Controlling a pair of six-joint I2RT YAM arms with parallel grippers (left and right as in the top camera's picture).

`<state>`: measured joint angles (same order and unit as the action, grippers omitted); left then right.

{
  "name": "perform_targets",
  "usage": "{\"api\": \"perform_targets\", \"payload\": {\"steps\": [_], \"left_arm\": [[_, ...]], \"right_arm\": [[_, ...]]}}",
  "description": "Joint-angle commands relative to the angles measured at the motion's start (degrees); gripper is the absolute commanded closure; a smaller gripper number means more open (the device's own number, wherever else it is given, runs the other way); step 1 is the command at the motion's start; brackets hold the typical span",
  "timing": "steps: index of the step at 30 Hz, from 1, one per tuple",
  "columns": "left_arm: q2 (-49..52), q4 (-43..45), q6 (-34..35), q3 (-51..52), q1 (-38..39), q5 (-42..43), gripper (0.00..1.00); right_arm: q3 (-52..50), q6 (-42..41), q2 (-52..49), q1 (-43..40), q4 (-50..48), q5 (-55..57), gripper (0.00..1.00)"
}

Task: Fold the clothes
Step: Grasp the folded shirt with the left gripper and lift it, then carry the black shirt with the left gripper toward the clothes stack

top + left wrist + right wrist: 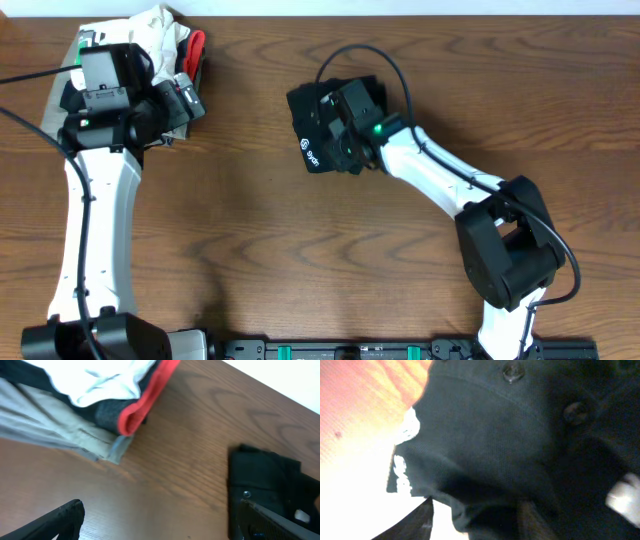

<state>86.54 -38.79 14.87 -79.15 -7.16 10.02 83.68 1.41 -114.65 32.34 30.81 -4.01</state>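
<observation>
The black top (306, 112) lies folded into a small packet on the wooden table, right of centre, with a white logo print on its near edge. My right gripper (345, 135) moves just above it, opening. In the right wrist view the black top (485, 435) fills the frame, with buttons and white prints showing. Its fabric lies below the right gripper's (470, 522) fingers. My left gripper (183, 98) is at the far left beside the stacked garments. In the left wrist view the left gripper (160, 525) is wide open over bare wood.
A stack of folded garments (165, 25) sits at the back left corner. The left wrist view shows its khaki layer (45, 425), white layer (105, 380) and red trim (150, 400). The table's back edge runs just behind it.
</observation>
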Motion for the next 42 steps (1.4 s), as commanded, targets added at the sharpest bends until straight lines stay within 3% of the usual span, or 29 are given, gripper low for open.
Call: {"api": "perform_targets", "payload": {"steps": [1, 4, 7, 16, 21, 32, 42], "left_arm": [[1.1, 2.0, -0.2, -1.0, 3.6, 3.2, 0.02], [1.7, 5.1, -0.8, -1.0, 8.8, 3.0, 0.02], [3.2, 9.0, -0.6, -1.0, 14.9, 2.8, 0.02], [15.9, 24.0, 3.5, -1.5, 31.7, 0.4, 0.01], [23.1, 31.0, 4.3, -3.8, 38.9, -5.3, 0.0], [34.1, 32.5, 3.8, -9.7, 45.7, -14.4, 0.0], [34.1, 19.6, 0.2, -9.7, 45.5, -15.3, 0.0]], "right_arm": [[7.9, -5.3, 4.3, -3.5, 4.3, 0.6, 0.31], [12.9, -7.1, 7.0, -8.5, 9.1, 0.8, 0.15], [15.9, -8.5, 9.0, -15.0, 13.0, 0.8, 0.11], [16.7, -11.7, 9.4, -34.0, 21.1, -0.8, 0.07], [16.6, -11.6, 9.4, -38.9, 23.8, -1.8, 0.07], [15.6, -11.6, 9.4, -40.2, 24.9, -1.8, 0.07], [15.1, -11.6, 9.3, -40.2, 24.0, -1.8, 0.07]]}}
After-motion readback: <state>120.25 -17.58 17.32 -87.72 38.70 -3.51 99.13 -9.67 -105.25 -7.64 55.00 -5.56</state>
